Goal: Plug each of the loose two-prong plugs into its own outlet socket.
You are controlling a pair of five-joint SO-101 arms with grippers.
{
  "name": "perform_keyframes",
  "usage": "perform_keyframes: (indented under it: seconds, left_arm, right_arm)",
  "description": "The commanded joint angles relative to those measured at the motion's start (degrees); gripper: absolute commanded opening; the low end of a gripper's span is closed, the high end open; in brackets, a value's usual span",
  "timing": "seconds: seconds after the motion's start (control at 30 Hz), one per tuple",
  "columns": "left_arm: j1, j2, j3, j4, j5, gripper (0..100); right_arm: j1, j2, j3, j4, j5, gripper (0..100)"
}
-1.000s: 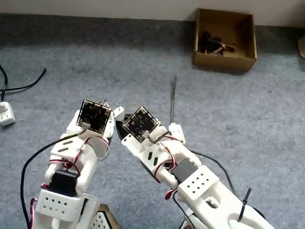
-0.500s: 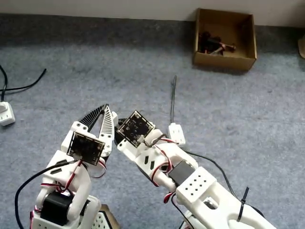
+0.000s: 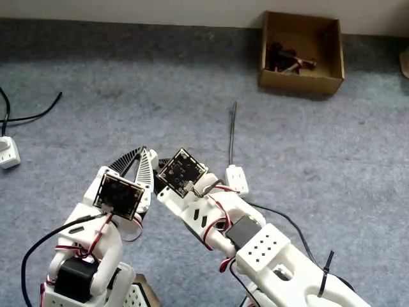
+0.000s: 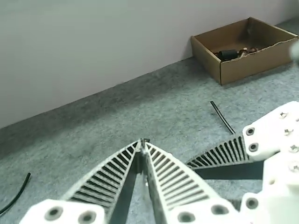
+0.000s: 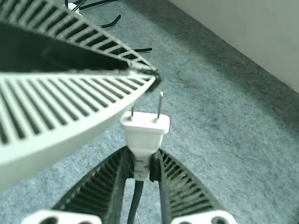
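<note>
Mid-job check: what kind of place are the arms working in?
Likely an indoor room, perhaps an office or workshop: grey carpet, a plain pale wall along its edge, and a cardboard box of small parts by the wall.

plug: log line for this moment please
right gripper shut on white plug | prongs bare | left gripper shut, empty

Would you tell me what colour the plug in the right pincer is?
The plug is white; the right wrist view shows it best.
</note>
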Motion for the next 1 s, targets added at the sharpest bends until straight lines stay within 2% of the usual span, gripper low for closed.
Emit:
perform_keyframes:
  seconds: [0.0,0.23,0.43,0.53,0.97]
  left_arm:
    - [1.1,-0.48,-0.13,1.32,-0.35,1]
    - [0.84,-0.48,2.59,1.23,-0.62,1]
    - [-1.45,-0.13,3.91,-2.02,-0.62,1]
    - [-1.63,-0.04,4.0,-2.37,-0.62,1]
    - [-1.98,-0.04,5.32,-2.9,-0.7,1]
  right_arm:
    - [-0.31,-1.71,-0.66,-1.27,0.0,0.5]
    - [-0.48,-1.98,-0.66,-1.01,0.0,0.5]
    - [-0.57,-10.68,-0.04,-0.57,0.0,0.5]
    - [-0.66,-13.85,0.48,3.74,-0.09,0.5]
    - [-0.75,-14.9,0.48,6.73,-0.26,0.5]
